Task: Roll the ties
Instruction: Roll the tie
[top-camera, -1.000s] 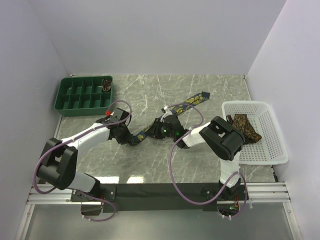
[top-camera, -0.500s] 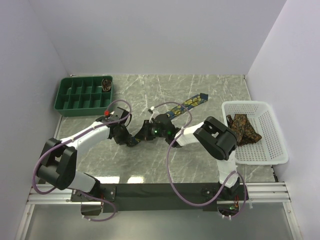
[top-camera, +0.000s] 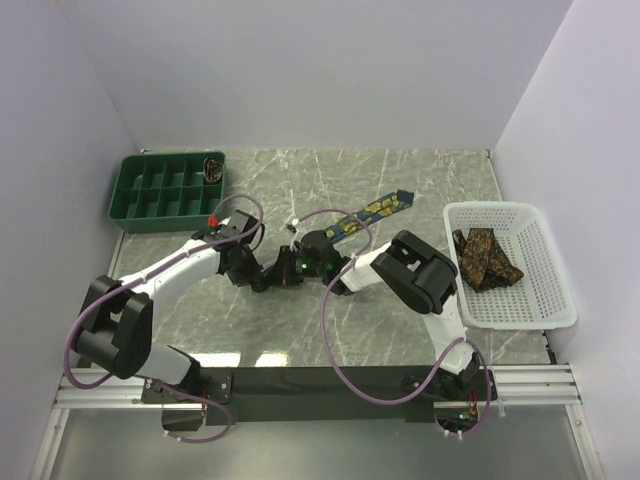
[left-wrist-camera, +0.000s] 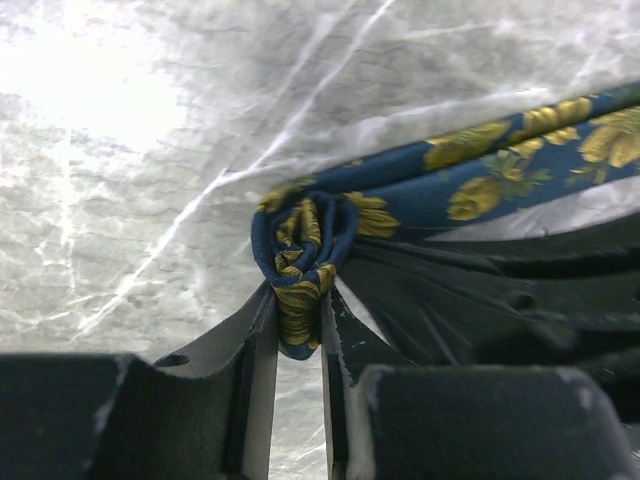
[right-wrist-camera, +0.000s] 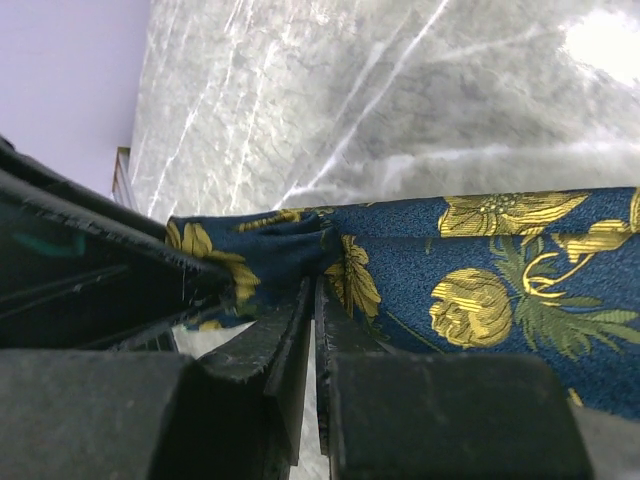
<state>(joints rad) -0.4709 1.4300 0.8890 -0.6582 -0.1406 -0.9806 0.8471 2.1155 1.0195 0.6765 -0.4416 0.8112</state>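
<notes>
Both arms reach forward and inward, wrists almost meeting; left gripper (left-wrist-camera: 298, 312) and right gripper (right-wrist-camera: 312, 292) each pinch the tie (left-wrist-camera: 470, 180).

The tray (top-camera: 165, 190) sits at the far left of the counter (top-camera: 300, 330), with 1 rolled tie (top-camera: 213, 167) in its far right compartment. The basket (top-camera: 510, 300) stands at the counter's right edge, with loose ties (top-camera: 483, 255) in its left half. Between them, 1 long tie (top-camera: 375, 208) lies on the counter, running from the middle toward the far right. Its coiled near end sits in the left end effector (top-camera: 262, 280). The right end effector (top-camera: 290, 270) meets the long tie just to the right of that coil.
</notes>
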